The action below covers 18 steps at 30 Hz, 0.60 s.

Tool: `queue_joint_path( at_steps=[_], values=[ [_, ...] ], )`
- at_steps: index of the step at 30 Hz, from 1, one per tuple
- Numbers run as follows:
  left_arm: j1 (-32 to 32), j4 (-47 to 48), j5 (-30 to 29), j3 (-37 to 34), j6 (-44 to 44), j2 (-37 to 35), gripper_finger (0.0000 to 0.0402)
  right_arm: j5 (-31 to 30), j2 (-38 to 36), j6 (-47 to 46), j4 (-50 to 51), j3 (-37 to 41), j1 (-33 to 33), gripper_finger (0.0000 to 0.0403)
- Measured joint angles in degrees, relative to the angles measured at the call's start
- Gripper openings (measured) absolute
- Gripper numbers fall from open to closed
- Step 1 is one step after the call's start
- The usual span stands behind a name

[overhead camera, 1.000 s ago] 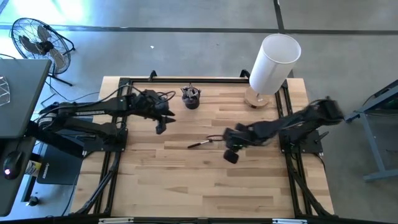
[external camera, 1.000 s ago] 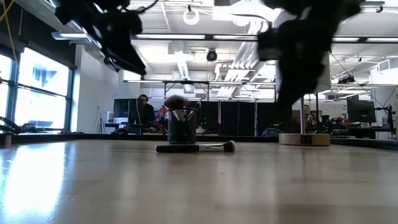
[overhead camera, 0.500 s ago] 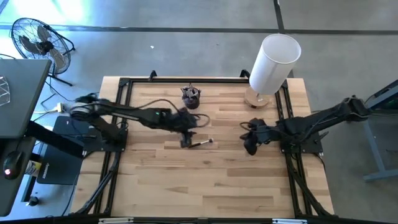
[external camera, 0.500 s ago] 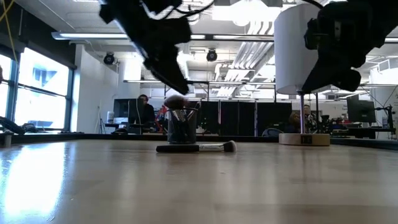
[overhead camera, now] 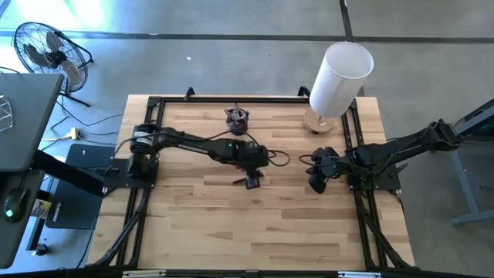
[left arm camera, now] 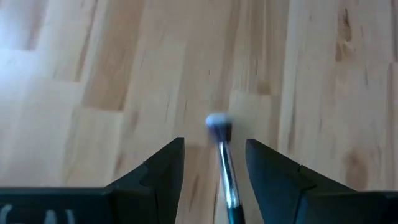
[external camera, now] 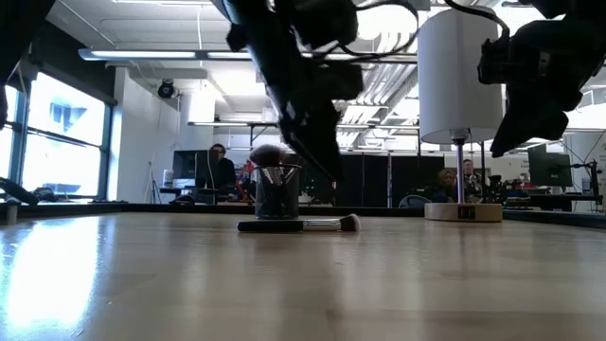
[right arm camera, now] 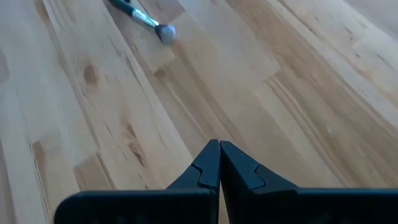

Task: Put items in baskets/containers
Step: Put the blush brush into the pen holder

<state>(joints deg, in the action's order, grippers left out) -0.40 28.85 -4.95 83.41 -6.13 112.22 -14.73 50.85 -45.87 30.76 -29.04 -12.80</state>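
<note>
Left fingers [left arm camera: 214, 171] spread open, straddling the one loose brush [left arm camera: 225, 168] lying mid-tabletop [overhead camera: 201, 224]; left arm stretched out low. Right fingers [right arm camera: 219, 163] closed, empty, parked near right edge. One mesh cup [overhead camera: 237, 120] farther back, brushes inside.

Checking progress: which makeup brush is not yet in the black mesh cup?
The dark-handled, pale-tipped brush lying flat on the table; the others stand upright in the cup.

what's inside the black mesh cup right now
Several makeup brushes stand in the black mesh cup, one with a wide reddish head on top. Their lower handles and exact count are hidden by the mesh.
</note>
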Motion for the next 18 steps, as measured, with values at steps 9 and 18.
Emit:
queue_joint_path(
  at_steps=[9,18],
  values=[
    [0.0,-0.06,4.33,2.39,-0.23,5.12,0.0167,1.17,0.02,1.26,0.47,0.0,0.0,0.0003],
    [0.0,-4.6,3.12,2.23,-0.22,8.21,0.0167,1.22,0.04,1.38,1.26,0.0,0.0,0.0002]
  ],
)
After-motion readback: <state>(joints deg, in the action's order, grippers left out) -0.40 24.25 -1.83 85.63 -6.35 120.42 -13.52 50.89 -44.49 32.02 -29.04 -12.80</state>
